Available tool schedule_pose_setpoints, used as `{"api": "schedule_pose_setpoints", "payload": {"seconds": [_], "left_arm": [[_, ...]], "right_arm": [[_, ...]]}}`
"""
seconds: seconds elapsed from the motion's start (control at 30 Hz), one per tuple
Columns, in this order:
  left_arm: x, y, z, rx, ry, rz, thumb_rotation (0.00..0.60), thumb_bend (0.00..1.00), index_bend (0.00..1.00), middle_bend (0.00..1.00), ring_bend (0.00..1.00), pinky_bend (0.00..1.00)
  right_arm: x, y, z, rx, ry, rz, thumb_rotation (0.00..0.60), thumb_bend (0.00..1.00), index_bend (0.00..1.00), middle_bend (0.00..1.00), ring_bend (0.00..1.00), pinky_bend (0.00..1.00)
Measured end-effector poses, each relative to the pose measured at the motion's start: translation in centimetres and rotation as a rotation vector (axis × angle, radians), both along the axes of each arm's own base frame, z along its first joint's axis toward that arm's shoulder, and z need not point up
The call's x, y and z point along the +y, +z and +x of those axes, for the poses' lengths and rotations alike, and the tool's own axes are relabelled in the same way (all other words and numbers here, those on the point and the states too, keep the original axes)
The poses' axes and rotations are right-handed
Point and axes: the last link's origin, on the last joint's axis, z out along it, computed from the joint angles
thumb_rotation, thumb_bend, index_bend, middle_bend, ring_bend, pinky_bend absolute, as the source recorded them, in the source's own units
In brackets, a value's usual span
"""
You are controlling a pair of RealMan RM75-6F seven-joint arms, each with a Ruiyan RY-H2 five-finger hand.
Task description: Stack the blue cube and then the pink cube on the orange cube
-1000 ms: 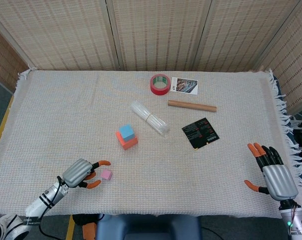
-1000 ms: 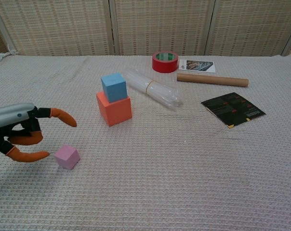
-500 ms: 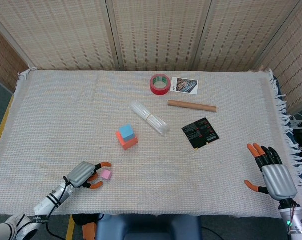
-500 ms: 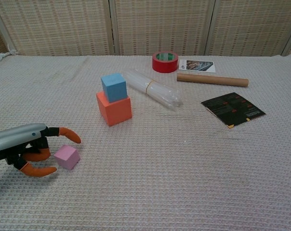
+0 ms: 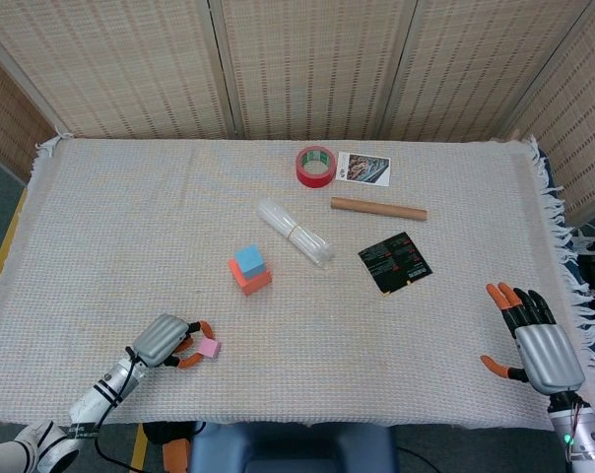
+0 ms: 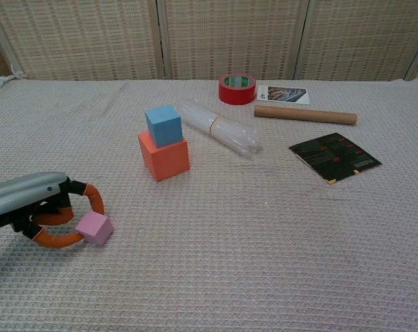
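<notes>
My left hand [image 6: 36, 207] curls its fingers [image 6: 91, 200] around the pink cube [image 6: 95, 228], touching it on the bench [image 5: 130, 227] at 7 o'clock. The blue cube [image 5: 248, 261] sits on the orange cube [image 5: 250, 281] mid-bench. My right hand [image 5: 534, 340] rests spread and holds nothing at 4 o'clock.

The left hand [image 6: 36, 207] lies low, palm down, its orange-tipped fingers [image 6: 93, 198] curled in from above and below onto a small block just past the fingertips. The right hand [image 5: 536, 343] rests back-up, fingers [image 5: 510, 299] spread apart, holding nothing
</notes>
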Motion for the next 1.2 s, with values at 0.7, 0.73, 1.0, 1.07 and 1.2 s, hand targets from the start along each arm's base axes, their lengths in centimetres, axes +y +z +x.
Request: {"api": "schedule_pose_setpoints", "payload": {"seconds": [0.7,0.73,1.0,1.07,1.2], "left_arm": [[1.9,6.8,2.5,-0.081,-0.039,0.116,0.600,0.33,0.52,1.00,1.00,1.00],[2.2,7.3,2.9,-0.092,-0.035,0.132,0.600,0.33,0.52,1.00,1.00,1.00],[4.4,9.7,5.7,-0.220,0.129,0.218,0.600,0.34,0.47,1.00,1.00,1.00],[4.7,9.9,6.1,-0.232,0.157,0.226,0.600,0.35,0.46,1.00,1.00,1.00],[5.6,9.7,7.1,-0.235,0.209,0.254,0.600,0.35,0.46,1.00,1.00,1.00]], "right_arm": [[0.0,0.0,0.0,0.000,-0.001,0.002,0.497,0.09,0.00,0.00,0.00,0.00],[0.0,0.0,0.0,0.001,0.000,0.002,0.496,0.09,0.00,0.00,0.00,0.00],[-0.1,-0.4,0.0,0.006,-0.005,0.013,0.496,0.09,0.00,0.00,0.00,0.00],[-0.1,-0.5,0.0,0.007,-0.005,0.018,0.497,0.09,0.00,0.00,0.00,0.00],[-0.1,-0.4,0.0,0.006,-0.005,0.019,0.497,0.09,0.00,0.00,0.00,0.00]]}}
